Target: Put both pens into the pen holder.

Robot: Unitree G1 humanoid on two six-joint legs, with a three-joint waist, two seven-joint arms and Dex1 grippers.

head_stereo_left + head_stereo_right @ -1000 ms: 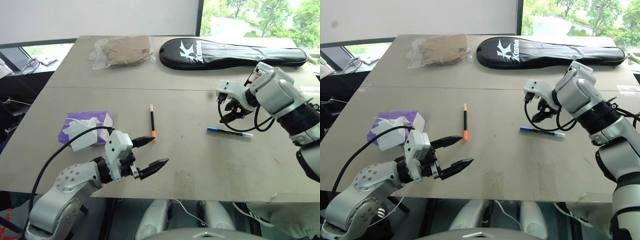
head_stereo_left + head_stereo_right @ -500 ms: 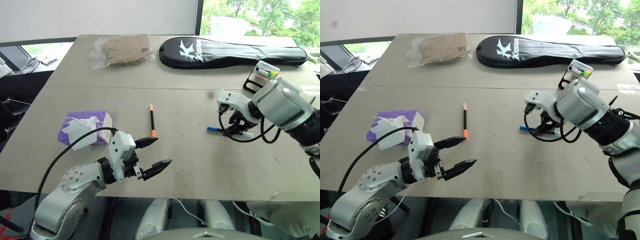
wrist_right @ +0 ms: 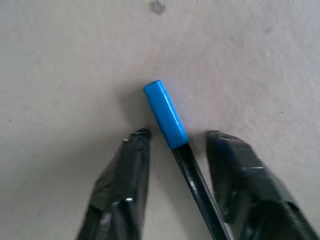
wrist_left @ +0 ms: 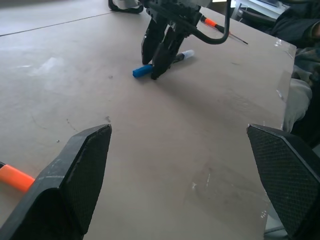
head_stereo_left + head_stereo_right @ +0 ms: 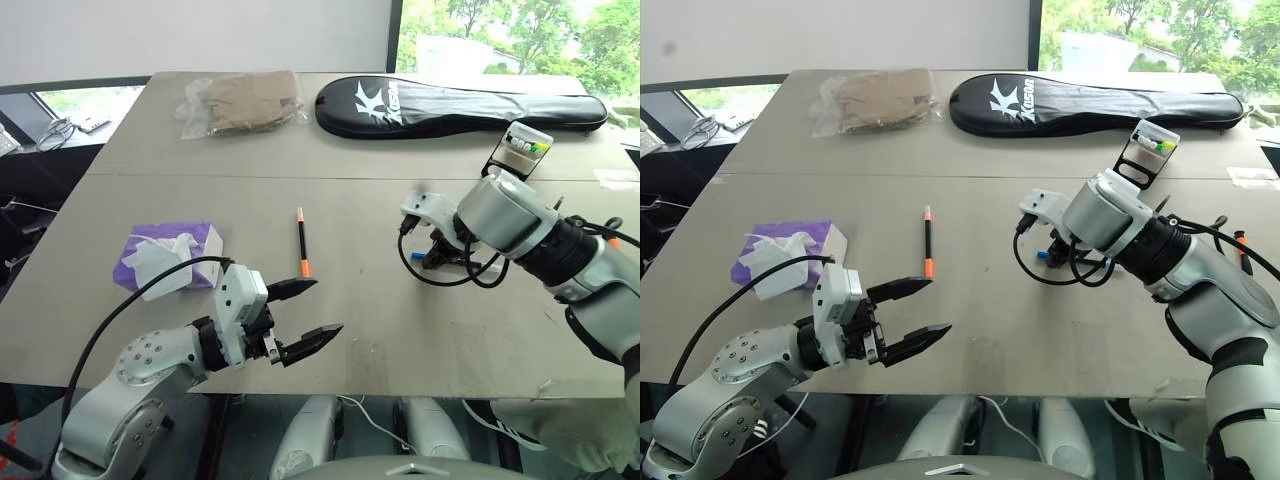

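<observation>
The blue pen (image 3: 172,131) runs out of the right wrist view between the right gripper's (image 3: 180,150) fingers (image 3: 125,170), its far end cut off; whether the pads touch the barrel cannot be told. From the head camera that gripper covers nearly all of the pen. The orange pen (image 4: 15,177) is clipped by the left wrist view's edge, only its orange tip showing. The pen holder (image 5: 520,150) stands partly behind the right arm, its contents too small to make out.
</observation>
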